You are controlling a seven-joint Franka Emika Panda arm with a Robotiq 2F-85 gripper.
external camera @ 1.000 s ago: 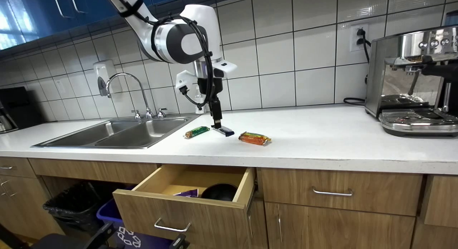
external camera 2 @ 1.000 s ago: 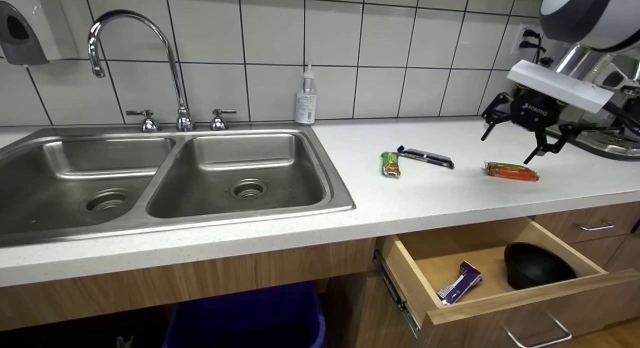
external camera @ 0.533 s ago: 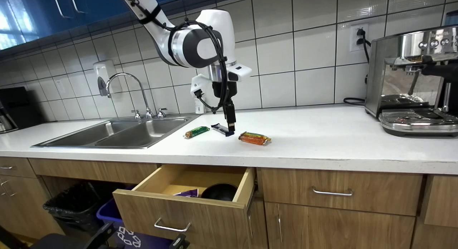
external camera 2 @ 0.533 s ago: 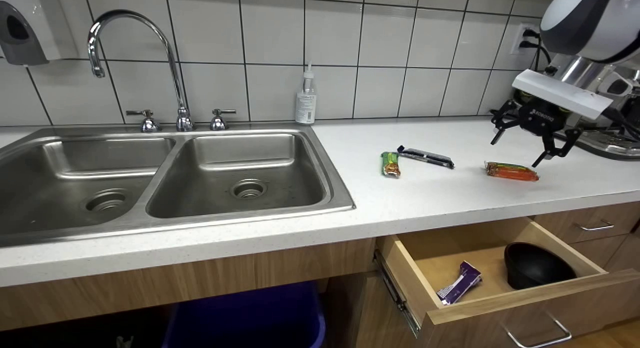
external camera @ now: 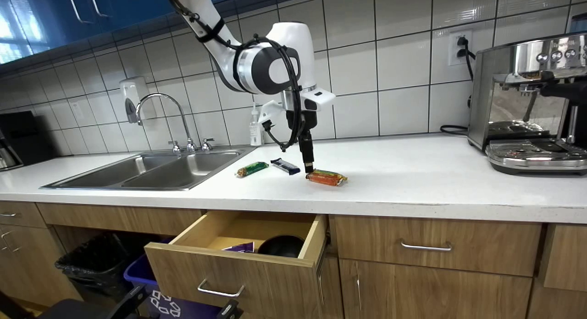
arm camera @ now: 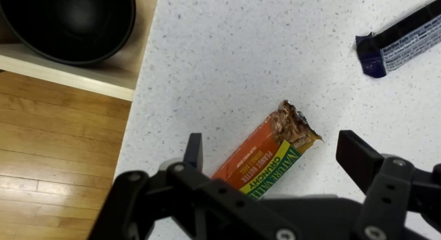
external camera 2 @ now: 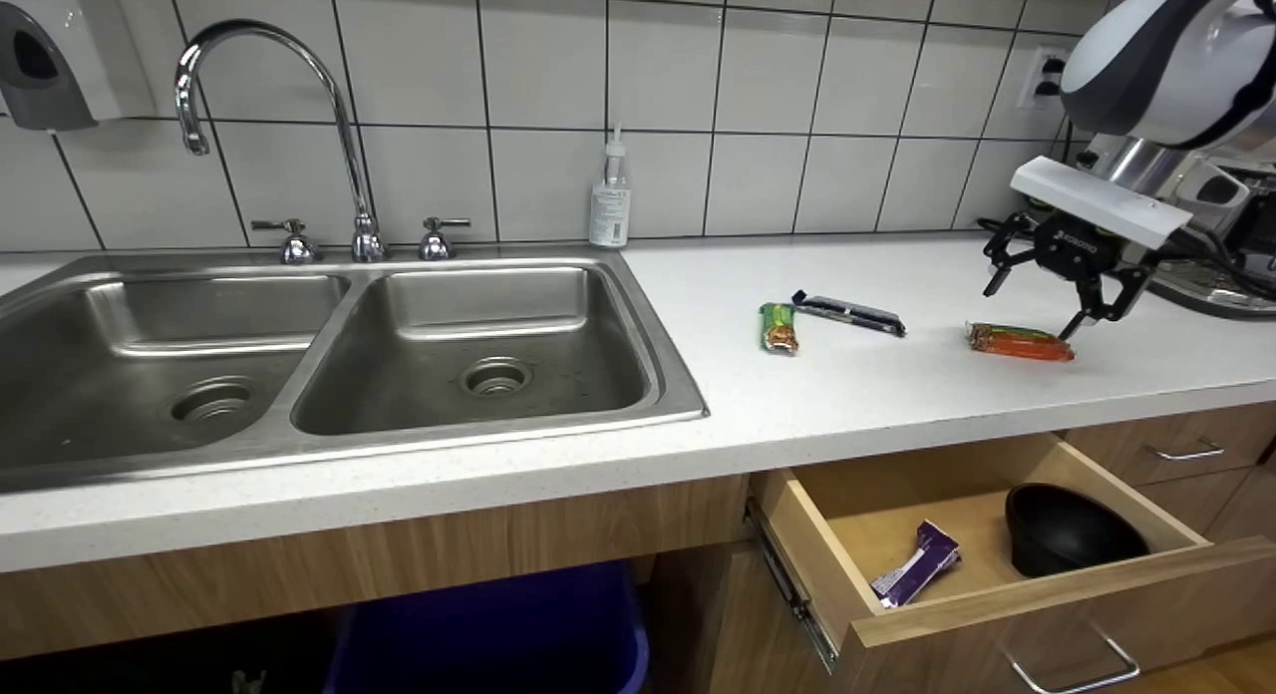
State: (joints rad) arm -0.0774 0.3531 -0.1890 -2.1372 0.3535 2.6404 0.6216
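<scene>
Holds nothing in the wide-spread end effector point(external camera 2: 1028, 312), just by an orange bar point(arm camera: 263, 155), glossy-wrapped, with a lettered green-and-yellow band and crinkled brown end, lying on the countertop point(external camera: 403, 158) farther from the sink point(external camera 2: 670, 365) than the green bar point(external camera 2: 779, 327).

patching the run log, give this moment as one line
gripper: open, nothing held | nearest: orange bar | bowl: in open drawer

A double sink point(external camera 2: 321, 347) and espresso machine point(external camera: 527, 103) show a kitchen.
</scene>
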